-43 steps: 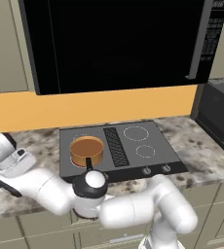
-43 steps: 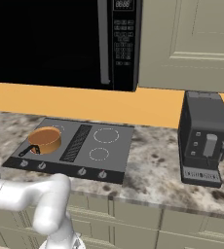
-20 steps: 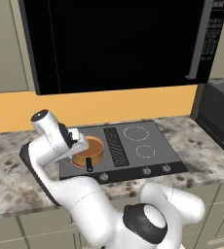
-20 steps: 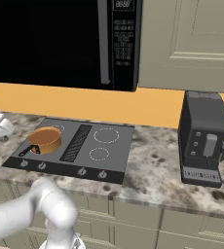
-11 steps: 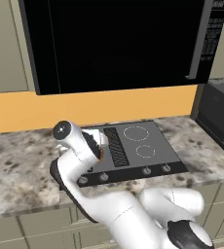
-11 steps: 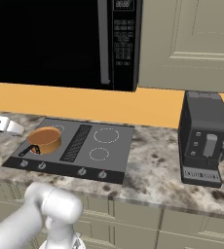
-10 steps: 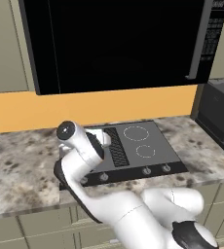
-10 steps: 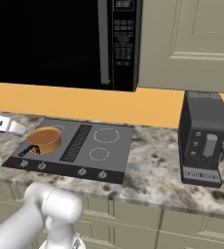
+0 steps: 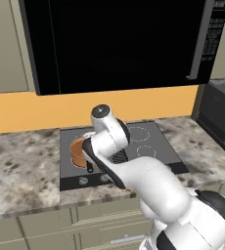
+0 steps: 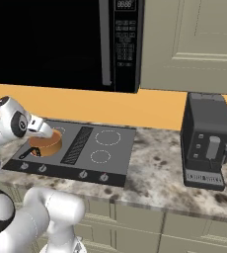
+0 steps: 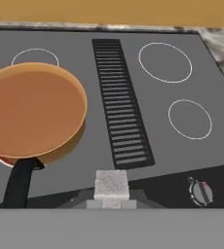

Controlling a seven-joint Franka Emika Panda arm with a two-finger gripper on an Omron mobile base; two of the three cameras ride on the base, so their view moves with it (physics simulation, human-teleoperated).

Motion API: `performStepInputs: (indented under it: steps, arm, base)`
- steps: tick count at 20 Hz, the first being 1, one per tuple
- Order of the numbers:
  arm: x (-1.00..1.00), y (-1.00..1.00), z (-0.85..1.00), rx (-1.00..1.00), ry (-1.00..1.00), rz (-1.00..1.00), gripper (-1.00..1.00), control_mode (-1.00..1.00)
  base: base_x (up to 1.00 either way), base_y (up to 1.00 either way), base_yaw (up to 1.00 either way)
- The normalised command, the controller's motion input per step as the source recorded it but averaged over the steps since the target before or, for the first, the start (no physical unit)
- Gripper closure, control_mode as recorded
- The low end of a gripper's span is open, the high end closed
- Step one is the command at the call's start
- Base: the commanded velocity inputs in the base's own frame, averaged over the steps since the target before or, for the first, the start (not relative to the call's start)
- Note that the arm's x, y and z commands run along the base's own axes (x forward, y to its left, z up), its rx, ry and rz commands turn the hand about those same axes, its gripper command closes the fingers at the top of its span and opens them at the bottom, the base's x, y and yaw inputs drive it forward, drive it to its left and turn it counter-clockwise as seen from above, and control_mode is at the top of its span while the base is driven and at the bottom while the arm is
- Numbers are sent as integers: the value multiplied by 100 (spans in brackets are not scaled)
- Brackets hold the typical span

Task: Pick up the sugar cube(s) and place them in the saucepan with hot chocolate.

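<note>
Since the last look, my base had stayed still and neither base view had shifted, but my arm had swung in over the cooktop (image 10: 86,148). My gripper (image 11: 111,202) hung above the front edge, closed on the sugar cube (image 11: 111,185), a whitish block pinched at its tips. The saucepan (image 11: 33,114) sat on the front left burner, just beside the cube, its black handle (image 11: 19,185) pointing toward the knobs (image 11: 200,191).

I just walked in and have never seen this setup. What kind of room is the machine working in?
It looks like a home kitchen, computer-rendered. A flat black cooktop is set into a speckled stone counter, a copper saucepan sits on a burner, and a black microwave hangs above, beside beige cabinets.
</note>
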Motion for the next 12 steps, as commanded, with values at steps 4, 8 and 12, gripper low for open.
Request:
performStepInputs:
  steps: [4, 8, 12]
  arm:
    - [40, 0, -5, 1, 22, 0, 100, -100]
    - [40, 3, -11, 0, 8, 1, 100, -100]
    - [28, 11, -16, 0, 2, 1, 100, -100]
  base:
    - [0, 0, 0]
    - [0, 0, 0]
    - [0, 0, 0]
